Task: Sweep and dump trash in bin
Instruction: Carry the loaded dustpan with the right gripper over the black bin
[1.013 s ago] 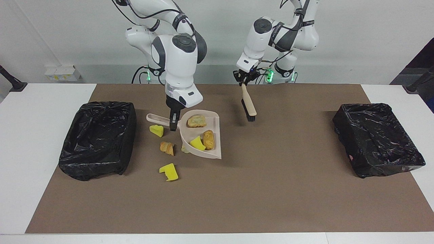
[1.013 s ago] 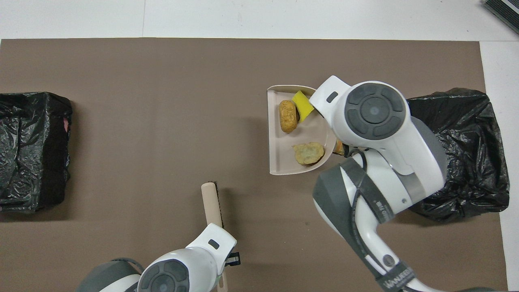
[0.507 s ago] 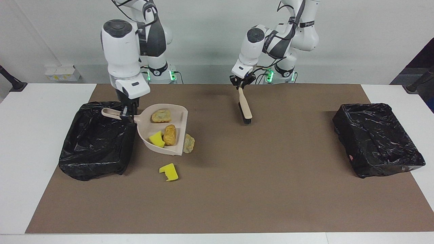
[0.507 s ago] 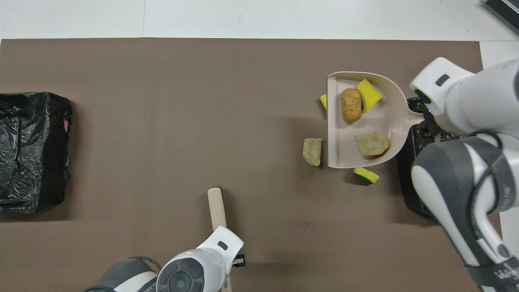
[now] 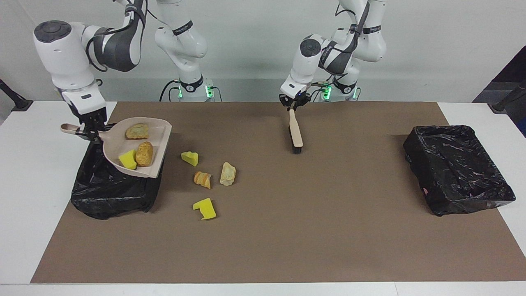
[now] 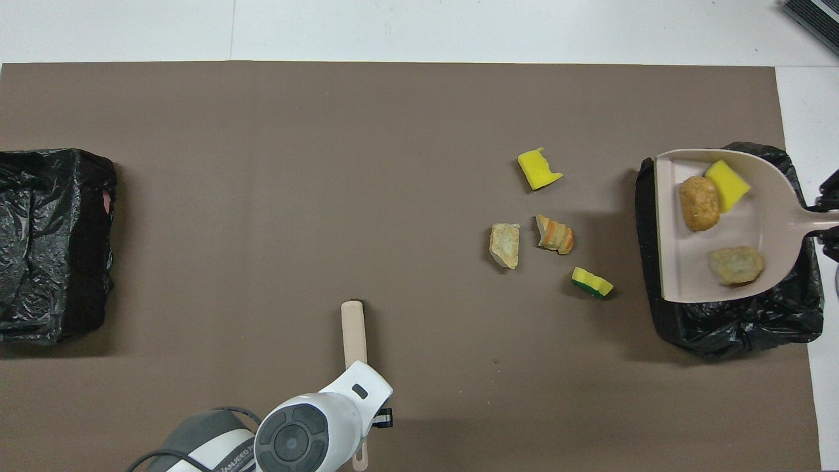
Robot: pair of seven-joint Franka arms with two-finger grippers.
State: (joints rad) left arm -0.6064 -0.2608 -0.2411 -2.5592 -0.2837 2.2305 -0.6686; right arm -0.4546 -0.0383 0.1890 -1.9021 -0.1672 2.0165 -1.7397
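Right gripper (image 5: 91, 130) fingers pinching the dustpan (image 5: 137, 148) by its handle, pan now over the black-lined bin (image 5: 109, 193) at the right arm's end of the counter, three scraps of trash in it: yellow sponge chunk (image 5: 128, 159), orange-brown bread lump (image 5: 144, 153), pale crumbly piece (image 5: 137, 131). Pan looks roughly level, mouth toward the counter's middle, handle out toward the counter's end edge, so the dump turns on tipping the mouth down inside the bin walls; the mouth edge sits about over the bin's inner wall, spill risk there, I'd judge. Four scraps left on the brown mat (image 5: 287, 230) just beside the bin toward the middle: yellow wedge (image 5: 190, 158), striped bread piece (image 5: 203, 179), cream chunk (image 5: 227, 174), notched yellow sponge (image 5: 204, 209). Left gripper (image 5: 292, 105) fingers closed on the hand brush (image 5: 295, 130), being set down on the mat near the robots' edge, long axis running away from the robots, about to be let go. Second bin (image 5: 456, 168) at the left arm's end, untouched. Versus a second ago: pan was on the mat among the scraps, since lifted and carried over the bin; the cream chunk it hid is uncovered; brush lowered a little
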